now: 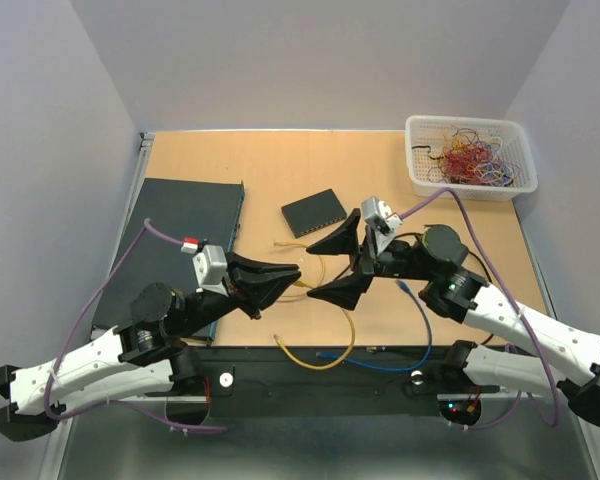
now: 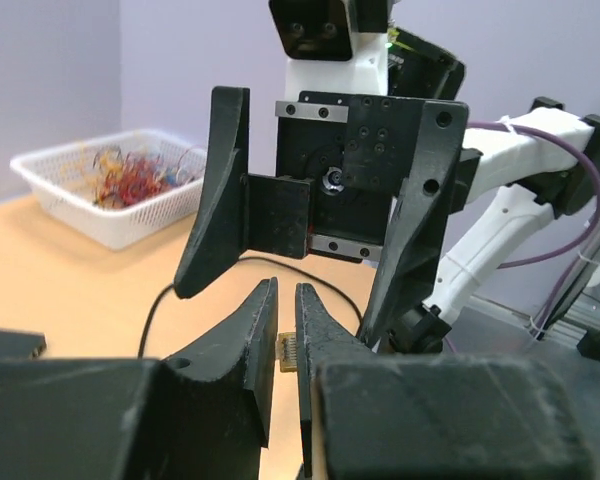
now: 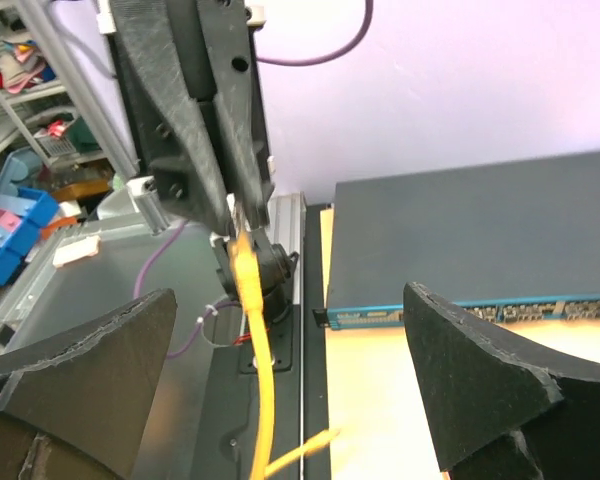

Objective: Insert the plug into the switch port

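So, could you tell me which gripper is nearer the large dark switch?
Left. The left gripper sits just right of the large switch; the right gripper is farther right.

Matt plastics over pale wood
Tabletop [image 1: 280, 170] smooth matt wood; basket [image 1: 470, 190] white plastic mesh; switch [image 3: 480, 230] dark matt metal; right hand [image 3: 290, 292] rough-edged black plastic; cable [image 3: 252, 300] glossy yellow.
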You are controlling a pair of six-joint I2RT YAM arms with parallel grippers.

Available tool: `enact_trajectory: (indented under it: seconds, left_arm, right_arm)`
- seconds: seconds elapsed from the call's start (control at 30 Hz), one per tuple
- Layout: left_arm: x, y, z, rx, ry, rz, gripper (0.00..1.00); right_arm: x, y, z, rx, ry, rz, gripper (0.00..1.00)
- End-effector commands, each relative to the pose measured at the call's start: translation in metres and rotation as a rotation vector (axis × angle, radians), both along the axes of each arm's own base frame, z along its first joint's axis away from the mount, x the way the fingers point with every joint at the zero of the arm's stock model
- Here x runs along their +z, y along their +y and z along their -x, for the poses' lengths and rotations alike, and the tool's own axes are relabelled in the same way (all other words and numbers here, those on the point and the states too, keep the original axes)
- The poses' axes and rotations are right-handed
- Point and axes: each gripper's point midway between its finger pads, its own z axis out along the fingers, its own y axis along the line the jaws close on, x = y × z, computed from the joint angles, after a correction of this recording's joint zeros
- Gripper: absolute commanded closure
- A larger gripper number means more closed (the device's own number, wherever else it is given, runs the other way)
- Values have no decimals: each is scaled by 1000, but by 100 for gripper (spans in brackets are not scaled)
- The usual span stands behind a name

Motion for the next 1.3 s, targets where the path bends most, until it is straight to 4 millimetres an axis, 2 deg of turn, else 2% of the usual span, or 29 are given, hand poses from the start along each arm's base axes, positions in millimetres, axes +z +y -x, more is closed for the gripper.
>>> enact_trajectory:
  seconds: [0.0,0.1,0.33,0.43,0.47,0.5,0.53,0.57,0.63,0.67,0.73,0.77,0.8,0.83,0.87,0.93,0.97,1.03,1.1,1.13,1.23,1.27]
  left_arm:
    - [64,17,28,-83,-224,120,100]
    - [75,23,35,-92,-275,145,100]
    - [78,16,35,-105,-280,139,100]
    - [74,12,35,-116,-276,133,100]
    - [74,11,34,-115,-278,132,100]
    - [73,10,34,-115,-281,129,100]
    - [72,9,33,-113,-280,125,100]
    - [71,9,32,-109,-279,123,100]
    - [67,8,30,-98,-278,115,100]
    - [67,8,27,-85,-275,115,100]
    - [63,8,22,-64,-254,113,100]
    - [64,13,11,-2,-214,125,96]
    - [63,15,5,28,-177,127,83]
    - [62,22,-10,108,-106,141,55]
    - [62,25,-16,141,-74,141,40]
    - [62,34,-27,208,4,133,19]
    - [59,41,-39,277,76,149,15]
    - [60,51,-46,330,132,145,13]
    - [62,59,-52,380,203,169,13]
    - [63,61,-54,389,222,177,13]
    - [65,67,-61,436,314,209,13]
    - [61,64,-66,466,344,202,14]
  right_arm:
    - [25,-13,8,-4,-60,-32,0]
    - [21,-8,13,43,-30,-18,0]
    - [19,5,17,129,10,-29,4]
    - [21,10,15,137,15,-48,16]
    - [22,10,15,143,18,-53,21]
    - [21,11,15,146,28,-55,34]
    - [24,11,15,149,18,-71,42]
    - [25,11,16,152,16,-81,64]
    - [27,10,18,159,12,-100,92]
    - [27,9,18,157,11,-104,100]
    - [21,8,15,131,15,-103,100]
    - [22,7,5,70,24,-119,99]
    - [24,3,1,30,19,-134,99]
    - [14,2,-12,-50,46,-118,100]
    - [13,-3,-19,-104,26,-114,100]
    - [-2,-9,-33,-198,52,-74,100]
    - [-9,-13,-45,-277,65,-63,99]
    - [-17,-21,-56,-360,68,-39,99]
    - [-23,-32,-75,-486,74,-27,99]
    - [-26,-40,-87,-568,87,-20,99]
    - [-32,-51,-100,-687,75,3,99]
    - [-32,-61,-110,-780,80,0,99]
